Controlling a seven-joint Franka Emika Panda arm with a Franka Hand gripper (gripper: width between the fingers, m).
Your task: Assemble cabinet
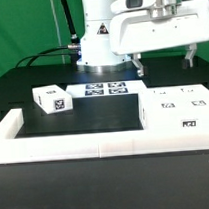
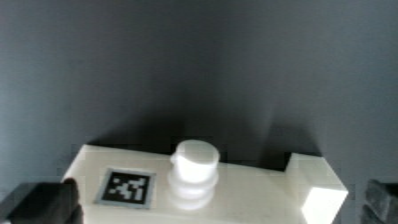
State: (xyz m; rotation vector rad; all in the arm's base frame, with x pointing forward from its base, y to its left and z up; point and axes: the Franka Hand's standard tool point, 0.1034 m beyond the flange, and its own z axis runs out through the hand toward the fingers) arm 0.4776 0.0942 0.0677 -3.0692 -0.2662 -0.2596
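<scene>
The large white cabinet body [image 1: 178,108], with several markers on top, lies at the exterior view's right. A small white marked block [image 1: 50,99] stands at the left. My gripper [image 1: 165,63] hangs high above the cabinet body, open, with nothing between its fingers [image 1: 139,62]. In the wrist view a white cabinet part [image 2: 249,185] with a square marker [image 2: 125,187] and a short round white peg [image 2: 194,162] lies below my gripper [image 2: 210,208]. The fingers [image 2: 39,203] show only at the frame's corners, apart from it.
The marker board [image 1: 104,89] lies flat in front of the robot base [image 1: 93,38]. A long low white border rail [image 1: 95,143] runs along the front and up the exterior view's left. The table is black.
</scene>
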